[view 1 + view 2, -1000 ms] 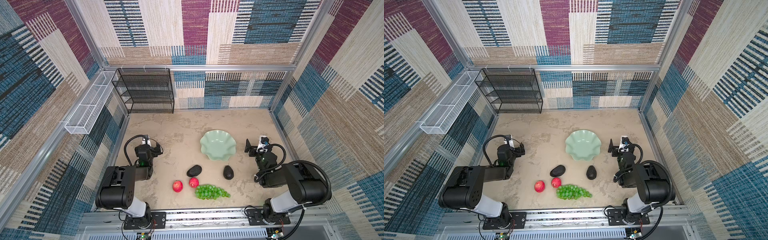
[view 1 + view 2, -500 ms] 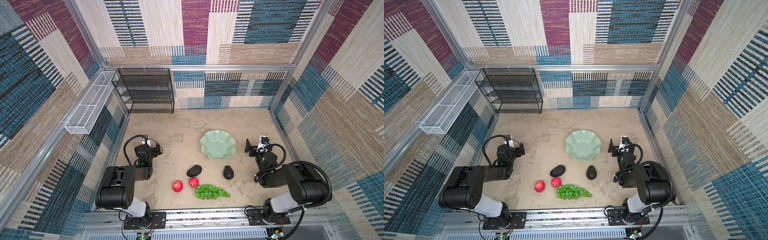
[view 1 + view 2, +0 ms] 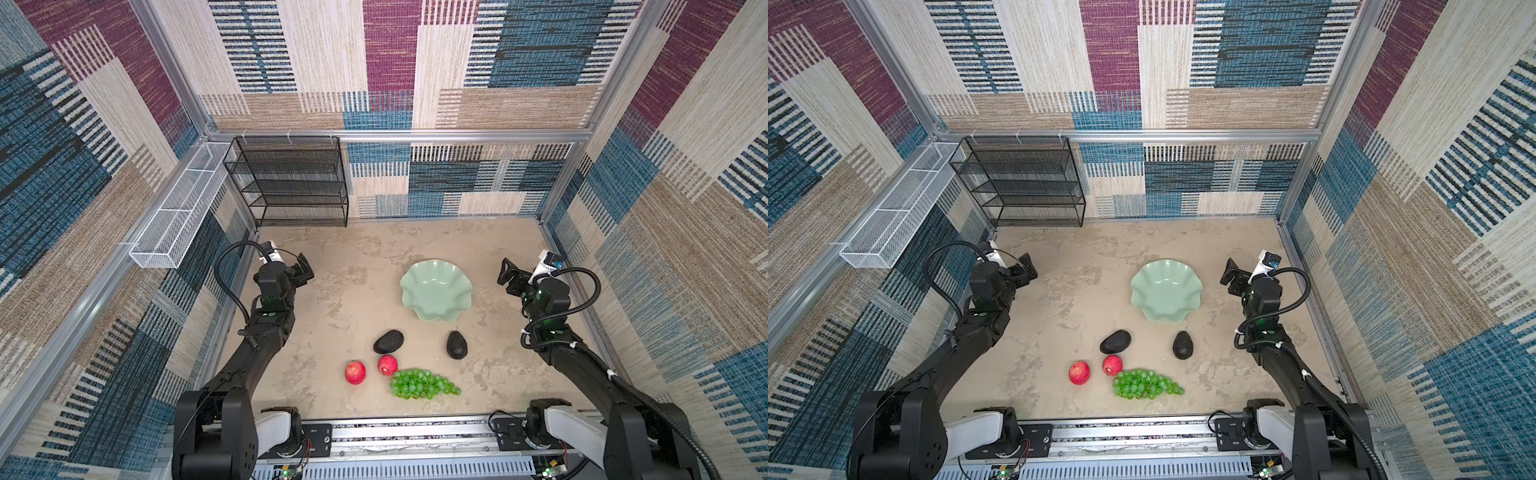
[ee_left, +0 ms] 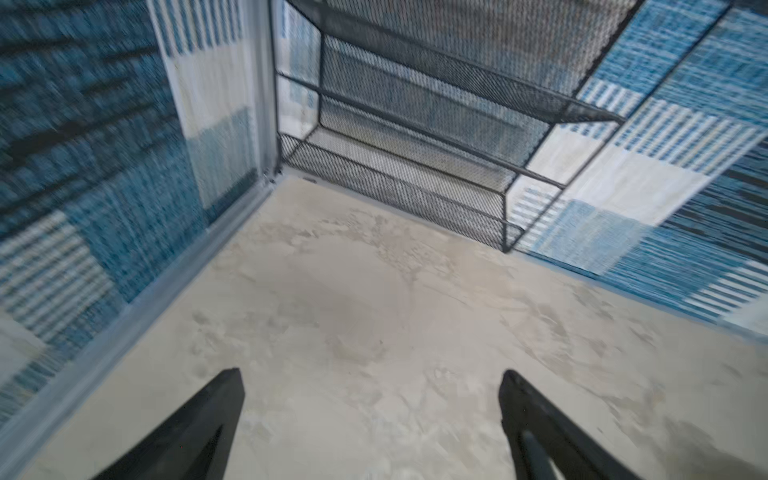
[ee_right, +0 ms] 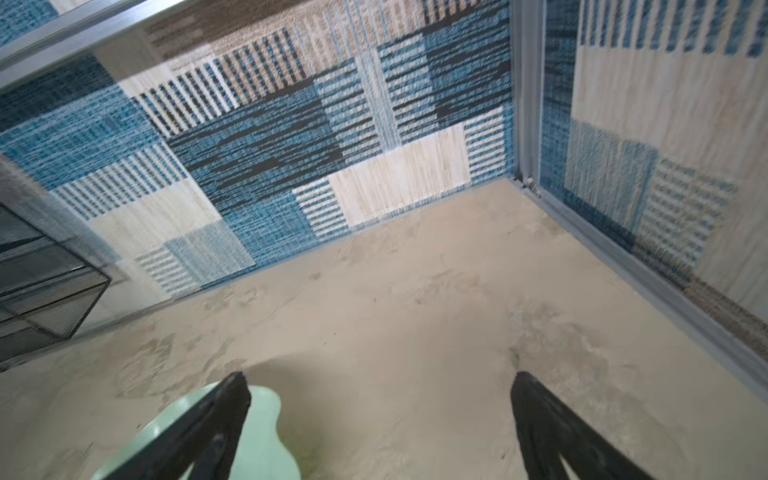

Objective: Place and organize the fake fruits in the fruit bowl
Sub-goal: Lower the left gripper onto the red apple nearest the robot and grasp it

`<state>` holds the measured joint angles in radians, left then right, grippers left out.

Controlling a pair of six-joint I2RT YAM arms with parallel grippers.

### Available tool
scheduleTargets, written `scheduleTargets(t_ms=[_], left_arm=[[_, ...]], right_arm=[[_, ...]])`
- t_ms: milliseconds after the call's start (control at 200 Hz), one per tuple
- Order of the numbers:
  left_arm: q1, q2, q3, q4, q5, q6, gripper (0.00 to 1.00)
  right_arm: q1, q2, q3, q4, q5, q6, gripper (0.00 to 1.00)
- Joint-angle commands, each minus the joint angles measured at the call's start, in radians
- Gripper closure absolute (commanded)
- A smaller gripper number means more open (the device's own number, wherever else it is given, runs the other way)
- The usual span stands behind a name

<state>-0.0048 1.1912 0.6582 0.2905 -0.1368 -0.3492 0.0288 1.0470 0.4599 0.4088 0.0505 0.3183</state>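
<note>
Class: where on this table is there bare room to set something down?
Free: beige tabletop between the black mesh shelf and the mint-green scalloped bowl, and left of it. Crowded: near edge, with two red apples, two dark avocados, green grapes.

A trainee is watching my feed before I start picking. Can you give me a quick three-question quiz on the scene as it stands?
1. True or false: the fruit bowl already holds a fruit.
2. How many fake fruits lie on the table?
3. The left gripper and right gripper are: A) both open and empty; B) both shut; C) one open, one holding an apple.

Key: 1. False, the bowl is bare. 2. Five: two apples, two avocados and one grape bunch. 3. A.
</note>
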Motion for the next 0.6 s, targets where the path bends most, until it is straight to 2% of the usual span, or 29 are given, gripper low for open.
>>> scheduleTargets(t_ms=[0, 125, 255, 441, 591], left_arm=[[0.0, -0.069, -0.011, -0.114, 0.16, -0.19, 0.04], [-0.001, -0.126, 0.049, -0.359, 0.245, -0.201, 0.1], [-0.022, -0.141, 0.096, -0.597, 0.388, -0.21, 0.13], [-0.161, -0.163, 0.129, -0.908, 0.349, -0.187, 0.14], [-0.287, -0.181, 0.088, -1.002, 0.32, -0.242, 0.14]], right_arm=[[0.002, -0.032, 0.053, -0.149, -0.139, 0.031, 0.0], [0.002, -0.027, 0.093, -0.271, -0.162, 0.01, 0.0], [0.002, 0.006, 0.085, -0.266, -0.19, 0.014, 0.0], [0.003, 0.072, 0.115, -0.195, -0.229, 0.045, 0.01], [0.003, 0.128, 0.152, -0.173, -0.265, 0.031, 0.0]])
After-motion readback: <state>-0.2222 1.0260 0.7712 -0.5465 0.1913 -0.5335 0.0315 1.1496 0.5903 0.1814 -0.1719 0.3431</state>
